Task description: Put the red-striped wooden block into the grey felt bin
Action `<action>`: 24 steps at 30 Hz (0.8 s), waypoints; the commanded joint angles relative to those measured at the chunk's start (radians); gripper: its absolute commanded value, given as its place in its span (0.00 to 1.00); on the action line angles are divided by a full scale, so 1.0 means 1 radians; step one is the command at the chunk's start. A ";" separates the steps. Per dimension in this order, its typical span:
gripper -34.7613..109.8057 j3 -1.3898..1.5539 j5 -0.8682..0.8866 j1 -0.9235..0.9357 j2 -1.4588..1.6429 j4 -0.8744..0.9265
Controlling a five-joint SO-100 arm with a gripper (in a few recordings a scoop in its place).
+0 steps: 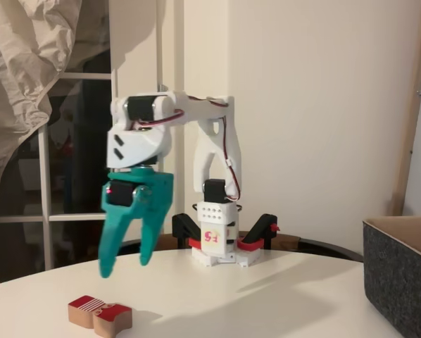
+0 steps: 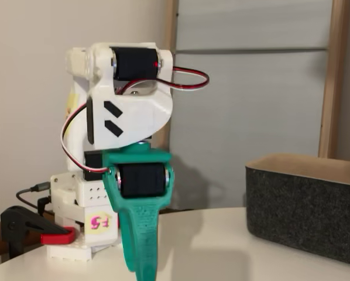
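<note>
Now, pincer: the teal gripper (image 1: pixel 126 266) hangs in the left half of a fixed view, its two fingers (image 1: pixel 109 246) pointing down at the table and spread apart, with nothing between them.
Pincer, side-on: in another fixed view the gripper (image 2: pixel 144 266) shows edge-on at lower centre, so the gap between its fingers cannot be read there; its tip runs off the bottom edge.
Height: the fingertips are clear of the table top, above and slightly right of the block.
Wrist: a white wrist housing (image 1: pixel 136 144) with two black slanted marks sits just above the teal part, carrying a black motor.
Arm: the white arm (image 1: pixel 214 141) arches from its base (image 1: pixel 217 246) at centre frame up and over to the left; red-and-white wires run along it.
Clamps: black clamps with red tips (image 1: pixel 260 236) sit at either side of the base.
Block: the red-striped wooden block (image 1: pixel 99 315) lies flat on the table at the lower left, striped end to the left, apart from the pincer.
Bin: the grey felt bin (image 1: pixel 400 282) stands at the right edge, well apart from the block; its tan inside shows at the rim. It also sits at the lower right of the side-on view (image 2: pixel 306 213).
Table: a white round table (image 1: pixel 267 303) bears everything.
</note>
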 commanded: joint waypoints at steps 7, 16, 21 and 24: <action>0.47 -0.106 0.097 0.123 -0.043 0.020; 0.49 -0.101 0.132 0.202 -0.083 -0.003; 0.45 -0.100 0.092 0.206 -0.123 -0.009; 0.44 -0.097 0.084 0.204 -0.141 -0.008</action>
